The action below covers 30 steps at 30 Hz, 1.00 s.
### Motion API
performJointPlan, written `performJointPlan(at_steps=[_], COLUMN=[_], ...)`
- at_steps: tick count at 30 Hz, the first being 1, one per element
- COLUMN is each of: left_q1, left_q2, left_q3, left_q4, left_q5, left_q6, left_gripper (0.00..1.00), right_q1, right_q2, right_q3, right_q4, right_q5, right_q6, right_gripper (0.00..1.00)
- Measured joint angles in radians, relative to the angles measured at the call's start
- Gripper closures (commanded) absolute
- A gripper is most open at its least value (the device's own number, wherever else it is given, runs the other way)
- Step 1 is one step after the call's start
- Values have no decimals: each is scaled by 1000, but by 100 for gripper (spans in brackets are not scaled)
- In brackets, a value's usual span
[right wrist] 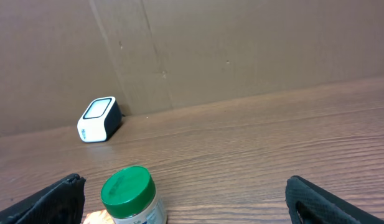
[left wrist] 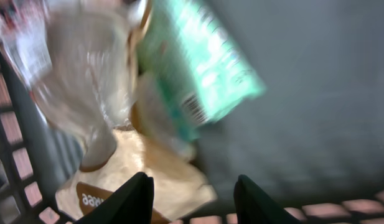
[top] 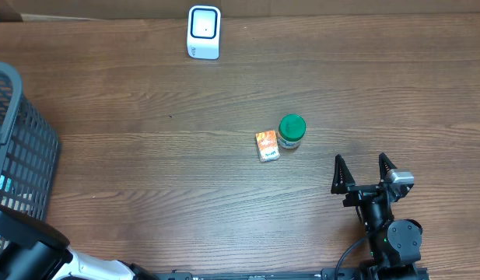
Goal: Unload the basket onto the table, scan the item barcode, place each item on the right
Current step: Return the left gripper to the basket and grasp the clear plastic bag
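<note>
**Wooden worktop (top: 146, 171), crowded basket (top: 26, 148): slip risk**

Near right, the right hand (top: 361, 160) stands wide open, empty. Inside the left basket the left hand (left wrist: 193, 182) hangs partly open, gripping nothing visible, over the beige pouch. The beige pouch (left wrist: 135, 168) may snag a grab before the far scanner (top: 204, 32).

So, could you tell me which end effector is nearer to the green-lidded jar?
Right. The right end effector is a short way from the green-lidded jar, on the robot's side and to its right; the left end effector is far off inside the basket.
</note>
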Motion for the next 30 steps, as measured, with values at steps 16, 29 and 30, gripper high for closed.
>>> performJointPlan(at_steps=[16,29,30], left_q1=[42,87,87], left_q2=[-2,0,0], left_q3=[-60,-338,-351], left_q4=[15,313,329], left_q5=[3,-21,-23], left_q6=[-4,39,43], left_gripper=[11,22,28], right_q1=[0,0,0], right_q2=[0,0,0], right_q3=[0,0,0], right_q4=[-1,0,0], right_q5=[0,0,0], right_q6=[0,0,0], right_gripper=[0,0,0])
